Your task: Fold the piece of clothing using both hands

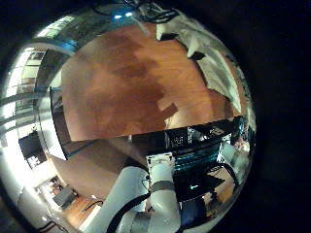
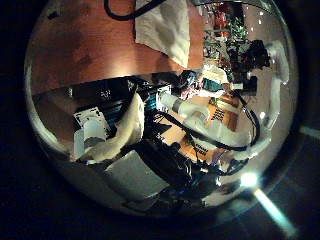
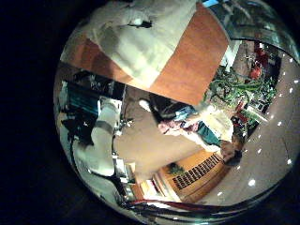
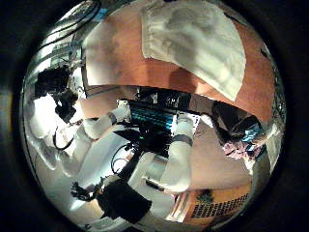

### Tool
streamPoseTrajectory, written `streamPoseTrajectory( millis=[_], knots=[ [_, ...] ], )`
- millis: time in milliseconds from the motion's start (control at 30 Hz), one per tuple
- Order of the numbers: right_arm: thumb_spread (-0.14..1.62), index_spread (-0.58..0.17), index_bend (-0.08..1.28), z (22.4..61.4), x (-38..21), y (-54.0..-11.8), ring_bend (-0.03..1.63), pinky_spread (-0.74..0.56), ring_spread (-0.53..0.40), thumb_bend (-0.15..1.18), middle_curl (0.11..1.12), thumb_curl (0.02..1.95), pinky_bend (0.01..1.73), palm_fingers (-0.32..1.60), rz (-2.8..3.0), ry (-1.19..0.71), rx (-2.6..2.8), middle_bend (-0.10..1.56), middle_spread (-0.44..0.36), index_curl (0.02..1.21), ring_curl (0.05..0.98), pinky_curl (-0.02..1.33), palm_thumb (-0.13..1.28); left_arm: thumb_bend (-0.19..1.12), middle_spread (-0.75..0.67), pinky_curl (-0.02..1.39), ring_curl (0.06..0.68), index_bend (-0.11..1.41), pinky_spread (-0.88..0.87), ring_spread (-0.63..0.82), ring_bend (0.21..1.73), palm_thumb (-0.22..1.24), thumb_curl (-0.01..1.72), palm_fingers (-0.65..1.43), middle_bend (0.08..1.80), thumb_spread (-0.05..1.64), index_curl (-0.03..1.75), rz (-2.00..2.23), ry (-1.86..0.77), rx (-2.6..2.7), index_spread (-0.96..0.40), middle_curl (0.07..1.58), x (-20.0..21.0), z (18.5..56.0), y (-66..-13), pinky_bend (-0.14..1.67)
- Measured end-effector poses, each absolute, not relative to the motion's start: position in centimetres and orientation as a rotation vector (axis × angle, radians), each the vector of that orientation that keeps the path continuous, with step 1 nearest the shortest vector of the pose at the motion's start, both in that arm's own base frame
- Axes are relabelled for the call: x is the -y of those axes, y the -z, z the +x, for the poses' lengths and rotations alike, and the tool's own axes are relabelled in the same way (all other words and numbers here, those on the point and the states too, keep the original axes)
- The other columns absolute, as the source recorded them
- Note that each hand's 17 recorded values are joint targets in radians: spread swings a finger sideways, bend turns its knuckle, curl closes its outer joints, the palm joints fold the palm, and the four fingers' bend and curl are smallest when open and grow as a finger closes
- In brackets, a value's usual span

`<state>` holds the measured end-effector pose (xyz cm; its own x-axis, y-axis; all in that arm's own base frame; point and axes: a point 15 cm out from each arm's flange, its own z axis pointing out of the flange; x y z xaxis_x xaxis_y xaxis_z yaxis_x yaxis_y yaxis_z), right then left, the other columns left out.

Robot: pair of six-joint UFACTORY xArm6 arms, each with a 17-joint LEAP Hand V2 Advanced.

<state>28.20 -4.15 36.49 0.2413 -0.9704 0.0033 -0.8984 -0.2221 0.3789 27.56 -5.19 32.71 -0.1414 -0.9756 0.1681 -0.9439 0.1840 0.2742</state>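
Pale garment [image 4: 198, 43] | lying on wooden table [image 1: 126, 87] | apparently flat

A brown wooden tabletop [image 1: 136, 83] fills much of the palm views. Beyond its edge lies a tan floor [image 3: 150, 141]. Tall windows [image 1: 24, 83] stand along one side of the room, and small ceiling lights [image 3: 267, 117] dot the far end.

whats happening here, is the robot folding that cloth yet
Not yet, by the look of it. A pale piece of clothing lies spread on the wooden table, and the palm cameras look at it from some way off, so neither hand seems to be touching it. The cloth shows some creases but no clear fold. Whether the fingers are open or curled cannot be told from these views.
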Motion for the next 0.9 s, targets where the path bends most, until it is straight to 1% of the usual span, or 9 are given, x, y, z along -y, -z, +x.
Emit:
streamPoseTrajectory(
  millis=[67,167,367,533,667,800,900],
  knots=[
    [1.15,-0.351,0.16,28.2,4.9,-36.6,0.59,0.38,0.168,-0.02,0.35,0.21,0.77,0.06,2.200,0.334,1.747,0.27,0.019,0.31,0.167,0.09,0.08,-0.02,0.16,0.36,0.201,0.19,0.28,0.21,0.65,0.41,0.33,0.25,0.17,1.17,0.46,1.826,0.159,2.154,-0.15,0.29,5.4,27.4,-32.5,0.32],
    [1.15,-0.350,0.16,28.8,5.6,-38.1,0.58,0.38,0.171,-0.02,0.35,0.21,0.74,0.07,2.201,0.281,1.766,0.27,0.020,0.31,0.171,0.10,0.07,-0.02,0.17,0.35,0.202,0.19,0.28,0.21,0.66,0.41,0.33,0.25,0.18,1.17,0.45,1.816,0.157,2.154,-0.14,0.29,5.8,27.4,-32.1,0.32],
    [1.15,-0.348,0.16,29.3,5.6,-38.9,0.57,0.39,0.175,-0.02,0.35,0.22,0.71,0.10,2.207,0.268,1.771,0.26,0.013,0.30,0.183,0.12,0.07,-0.02,0.17,0.36,0.203,0.19,0.28,0.21,0.66,0.41,0.33,0.24,0.18,1.17,0.45,1.776,0.156,2.173,-0.13,0.29,6.6,27.3,-31.7,0.33],
    [1.15,-0.346,0.16,29.9,5.4,-38.1,0.56,0.38,0.176,-0.02,0.35,0.22,0.70,0.11,2.190,0.298,1.773,0.25,0.016,0.29,0.190,0.13,0.07,-0.02,0.17,0.36,0.203,0.18,0.28,0.22,0.67,0.41,0.33,0.23,0.18,1.17,0.44,1.702,0.190,2.245,-0.13,0.29,7.7,27.9,-30.6,0.34],
    [1.15,-0.340,0.16,29.8,5.3,-37.6,0.57,0.39,0.178,-0.02,0.35,0.22,0.68,0.12,2.175,0.323,1.783,0.24,0.019,0.29,0.196,0.14,0.07,-0.02,0.17,0.36,0.206,0.15,0.30,0.23,0.67,0.39,0.33,0.18,0.18,1.17,0.42,1.605,0.235,2.361,-0.11,0.30,8.7,29.3,-28.9,0.36],
    [1.16,-0.331,0.16,29.5,5.3,-37.2,0.57,0.40,0.179,-0.02,0.35,0.22,0.67,0.14,2.151,0.371,1.788,0.24,0.024,0.29,0.203,0.15,0.07,-0.03,0.18,0.37,0.210,0.14,0.33,0.27,0.67,0.33,0.32,0.10,0.17,1.14,0.39,1.524,0.235,2.478,-0.09,0.30,10.7,31.3,-26.6,0.40],
    [1.16,-0.328,0.16,29.0,5.7,-36.7,0.57,0.40,0.180,-0.02,0.35,0.22,0.66,0.14,2.118,0.431,1.808,0.24,0.025,0.29,0.206,0.16,0.07,-0.03,0.20,0.38,0.214,0.14,0.36,0.30,0.68,0.31,0.31,0.04,0.17,1.12,0.36,1.447,0.225,2.560,-0.09,0.29,13.0,32.7,-24.1,0.44]
  ],
)
